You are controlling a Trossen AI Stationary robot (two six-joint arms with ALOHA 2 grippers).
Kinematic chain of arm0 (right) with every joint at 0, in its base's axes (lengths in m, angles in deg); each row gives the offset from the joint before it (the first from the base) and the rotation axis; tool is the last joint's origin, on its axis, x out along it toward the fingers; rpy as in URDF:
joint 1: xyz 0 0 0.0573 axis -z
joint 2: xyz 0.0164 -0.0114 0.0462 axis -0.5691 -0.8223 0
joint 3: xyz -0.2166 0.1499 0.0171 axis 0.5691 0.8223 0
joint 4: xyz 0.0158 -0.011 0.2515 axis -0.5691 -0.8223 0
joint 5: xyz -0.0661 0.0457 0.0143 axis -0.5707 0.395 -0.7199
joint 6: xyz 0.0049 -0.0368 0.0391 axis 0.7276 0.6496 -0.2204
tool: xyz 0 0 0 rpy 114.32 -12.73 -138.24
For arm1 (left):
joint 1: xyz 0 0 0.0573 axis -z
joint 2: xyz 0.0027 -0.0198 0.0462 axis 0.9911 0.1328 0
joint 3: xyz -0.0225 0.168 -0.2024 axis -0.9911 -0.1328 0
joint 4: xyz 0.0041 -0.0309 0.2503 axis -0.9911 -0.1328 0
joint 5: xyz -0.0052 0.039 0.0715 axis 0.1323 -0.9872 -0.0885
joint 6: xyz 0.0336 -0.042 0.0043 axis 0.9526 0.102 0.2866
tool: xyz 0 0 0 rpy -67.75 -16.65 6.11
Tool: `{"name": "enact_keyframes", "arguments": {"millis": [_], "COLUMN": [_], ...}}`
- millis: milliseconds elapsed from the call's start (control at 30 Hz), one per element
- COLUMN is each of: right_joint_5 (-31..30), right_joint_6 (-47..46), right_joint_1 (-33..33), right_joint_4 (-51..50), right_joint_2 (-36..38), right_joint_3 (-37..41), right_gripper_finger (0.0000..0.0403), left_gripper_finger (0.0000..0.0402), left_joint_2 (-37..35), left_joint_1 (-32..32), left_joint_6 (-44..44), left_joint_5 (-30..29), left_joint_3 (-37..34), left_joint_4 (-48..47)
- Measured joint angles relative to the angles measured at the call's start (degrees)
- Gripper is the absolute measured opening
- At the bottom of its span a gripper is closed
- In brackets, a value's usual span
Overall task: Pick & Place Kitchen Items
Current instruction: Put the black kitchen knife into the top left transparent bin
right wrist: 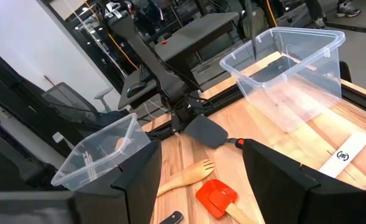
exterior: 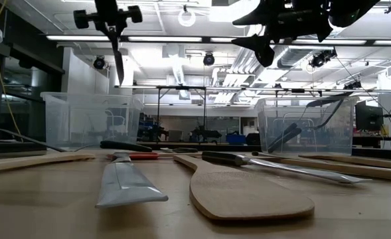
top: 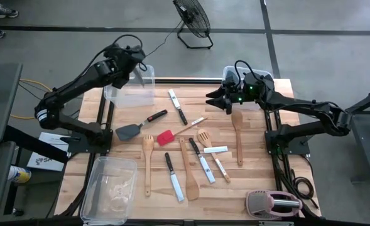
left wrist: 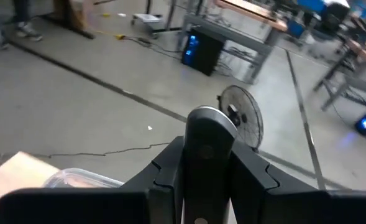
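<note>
My left gripper (top: 136,70) is raised over the far-left clear bin (top: 129,88), shut on a black-handled knife (left wrist: 209,134). In the low view the knife (exterior: 118,60) hangs down below that gripper (exterior: 112,23). My right gripper (top: 213,100) hovers open and empty in front of the far-right bin (top: 260,78). Several utensils lie flat on the wooden table (top: 260,157): knives (top: 177,105), wooden spoons (top: 237,135), a grey spatula (top: 129,131) and a red spatula (top: 166,137). My left gripper pinches the knife's black handle (left wrist: 207,168) between its two fingers. The handle's rounded end (left wrist: 211,119) sticks out past the fingertips. The knife is lifted clear of the table and, in the low view, its slim end (exterior: 119,76) points down above the bin.
A second clear bin (top: 109,188) sits at the near left, and a pink-and-grey toaster (top: 272,204) at the near right. A fan (top: 194,22) stands on the floor beyond the table's far edge. The utensils crowd the table's middle.
</note>
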Motion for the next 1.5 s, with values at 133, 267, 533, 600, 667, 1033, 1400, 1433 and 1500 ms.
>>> {"name": "enact_keyframes", "arguments": {"millis": [133,267,533,600,667,1033,1400,1433,1500], "right_joint_5": [0.0,0.0,-1.1,-1.9,-2.5,-4.6,-5.8,-5.8,-5.8], "right_joint_6": [0.0,0.0,0.0,0.0,0.0,0.0,0.0,0.0,0.0], "right_joint_1": [0.0,0.0,0.0,0.0,0.0,0.0,0.0,0.0,0.0], "right_joint_4": [0.0,0.0,-2.2,-3.3,-3.6,-3.8,-3.8,-3.8,-3.8], "right_joint_2": [0.0,0.0,0.0,0.0,0.0,0.0,0.0,0.0,0.0], "right_joint_3": [0.0,0.0,0.0,0.0,0.0,0.0,0.0,0.0,0.0], "right_gripper_finger": [0.0217,0.0217,0.0217,0.0217,0.0217,0.0217,0.0217,0.0217,0.0217], "left_gripper_finger": [0.0082,0.0082,0.0082,0.0082,0.0082,0.0082,0.0082,0.0082,0.0082], "left_joint_2": [0.0,0.0,0.0,0.0,0.0,0.1,0.1,0.1,0.0], "left_joint_1": [-2.8,-5.1,-9.3,-10.2,-10.5,-14.5,-19.7,-20.2,-21.3], "left_joint_6": [-6.8,-14.9,-25.2,-27.9,-30.4,-38.0,-46.1,-46.5,-46.9], "left_joint_5": [0.6,0.5,4.2,5.4,6.2,15.4,22.8,23.6,25.0], "left_joint_3": [-2.8,-6.2,-13.2,-14.5,-16.0,-22.0,-25.9,-26.2,-26.3], "left_joint_4": [-0.2,-0.1,0.4,0.7,1.3,3.9,3.4,3.3,3.4]}}
